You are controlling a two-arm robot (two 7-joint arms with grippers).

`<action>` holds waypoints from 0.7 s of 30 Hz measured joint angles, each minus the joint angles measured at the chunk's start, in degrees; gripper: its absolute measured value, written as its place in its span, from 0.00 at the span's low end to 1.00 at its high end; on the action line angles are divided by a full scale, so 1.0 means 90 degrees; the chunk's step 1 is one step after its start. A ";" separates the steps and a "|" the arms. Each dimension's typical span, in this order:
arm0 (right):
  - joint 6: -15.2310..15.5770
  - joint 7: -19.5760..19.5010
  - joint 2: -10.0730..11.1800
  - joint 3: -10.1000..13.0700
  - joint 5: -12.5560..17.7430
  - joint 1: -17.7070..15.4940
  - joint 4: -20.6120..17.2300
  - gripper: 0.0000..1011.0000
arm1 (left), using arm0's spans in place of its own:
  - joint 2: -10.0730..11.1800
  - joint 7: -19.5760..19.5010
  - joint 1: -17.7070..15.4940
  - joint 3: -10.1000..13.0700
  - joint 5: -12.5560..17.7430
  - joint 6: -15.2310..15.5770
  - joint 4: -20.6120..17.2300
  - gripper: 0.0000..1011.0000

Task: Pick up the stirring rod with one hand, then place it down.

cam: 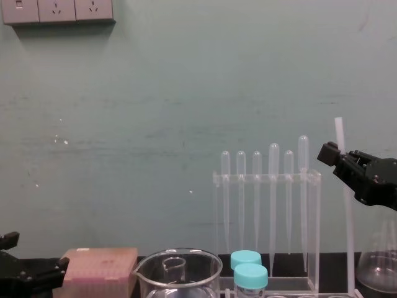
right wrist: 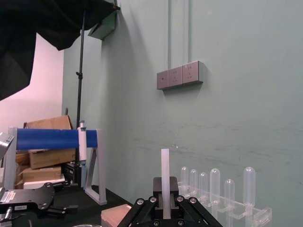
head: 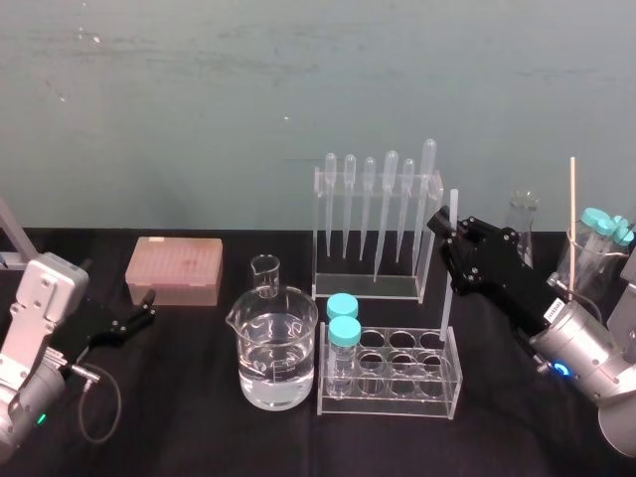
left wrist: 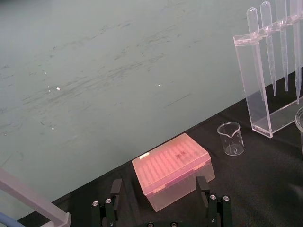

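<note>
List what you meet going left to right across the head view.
left gripper, pink tip box, large beaker, blue-capped vials, stirring rod held by right gripper, conical flask, beaker of capped tubes

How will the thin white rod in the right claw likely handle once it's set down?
The thin translucent white stirring rod runs straight, upright in the right claw, so probably stiff. It looks glass-like: likely brittle and slippery. Evenly round, it may roll on the black table.

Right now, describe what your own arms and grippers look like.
Both grippers are black, angular and two-fingered, mounted on silver-grey metal wrists. The left gripper has a thin black cable looping beside its wrist and a small green light. The right gripper has a glowing blue ring light.
</note>
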 joint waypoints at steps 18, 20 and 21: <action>0.0005 0.0000 0.0000 -0.0003 0.0007 0.0000 -0.0008 0.07 | 0.0000 0.0000 0.0000 0.0000 0.0000 0.0000 0.0000 0.99; 0.0005 0.0000 0.0000 -0.0002 0.0007 0.0000 -0.0008 0.07 | 0.0000 0.0000 0.0000 0.0000 0.0000 0.0000 0.0000 0.99; 0.0005 0.0000 0.0000 -0.0003 0.0007 0.0000 -0.0008 0.07 | 0.0000 0.0000 0.0000 0.0000 0.0000 0.0000 0.0000 0.99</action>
